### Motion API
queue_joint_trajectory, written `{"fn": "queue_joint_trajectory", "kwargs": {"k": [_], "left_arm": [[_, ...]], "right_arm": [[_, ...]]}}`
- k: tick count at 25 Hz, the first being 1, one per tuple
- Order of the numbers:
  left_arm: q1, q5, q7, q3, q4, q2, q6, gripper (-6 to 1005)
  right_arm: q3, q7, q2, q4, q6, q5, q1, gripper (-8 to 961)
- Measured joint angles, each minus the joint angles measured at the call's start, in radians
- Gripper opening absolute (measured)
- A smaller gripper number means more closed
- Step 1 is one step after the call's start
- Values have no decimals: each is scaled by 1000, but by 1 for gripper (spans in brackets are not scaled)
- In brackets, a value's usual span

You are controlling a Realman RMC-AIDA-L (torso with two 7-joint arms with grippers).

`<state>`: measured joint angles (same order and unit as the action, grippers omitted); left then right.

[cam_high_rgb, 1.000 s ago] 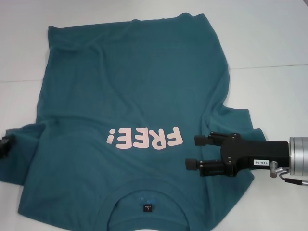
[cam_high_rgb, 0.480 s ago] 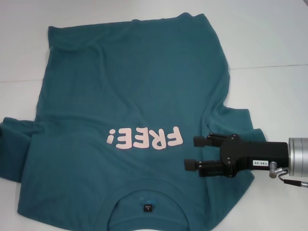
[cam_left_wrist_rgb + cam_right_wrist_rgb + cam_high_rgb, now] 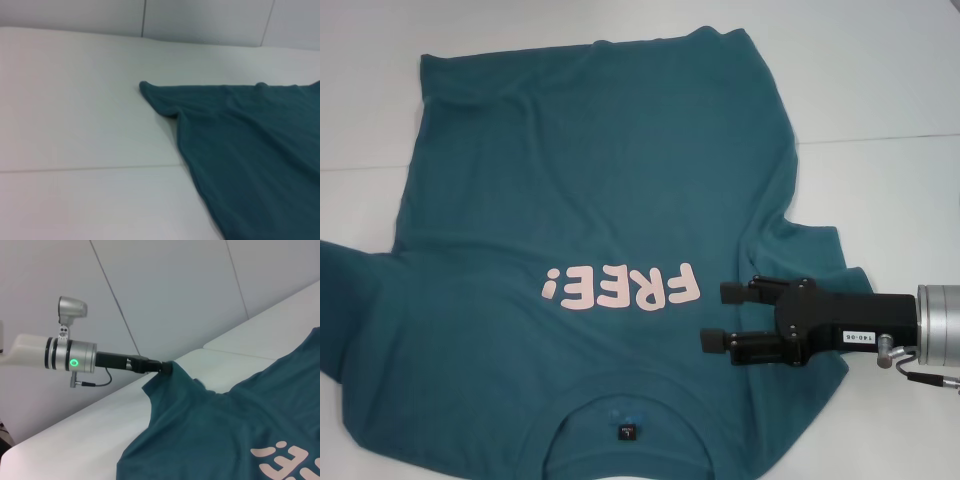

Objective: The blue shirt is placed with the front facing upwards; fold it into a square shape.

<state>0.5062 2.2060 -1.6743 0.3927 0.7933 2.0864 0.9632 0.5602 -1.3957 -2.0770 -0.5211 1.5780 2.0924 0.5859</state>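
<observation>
Where right hand point(image 3: 713, 315) hovers spread, blue shirt point(image 3: 580, 200), white table point(image 3: 880, 90)

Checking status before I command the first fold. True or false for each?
1. The blue shirt lies with its FREE! lettering facing up. True.
2. The right gripper is shut on cloth. False: it is open, above the shirt beside the lettering.
3. The shirt is folded in half. False: it lies spread out, no fold made.
4. The left gripper is at the tip of a sleeve. True, seen from the right wrist.
</observation>
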Motion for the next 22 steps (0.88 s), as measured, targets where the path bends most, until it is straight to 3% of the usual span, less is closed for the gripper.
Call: {"fn": "queue_joint_trajectory", "kwargs": {"k": [11,22], "left_arm": [[-7,22,-47,7,66,2,29,25],[-20,19,-123,67,107,33,186,27]], "right_arm": [[-2,-2,-3,1,-1,-10,1,944],[-2,-2,-5,1,-1,-11,1,945]]}}
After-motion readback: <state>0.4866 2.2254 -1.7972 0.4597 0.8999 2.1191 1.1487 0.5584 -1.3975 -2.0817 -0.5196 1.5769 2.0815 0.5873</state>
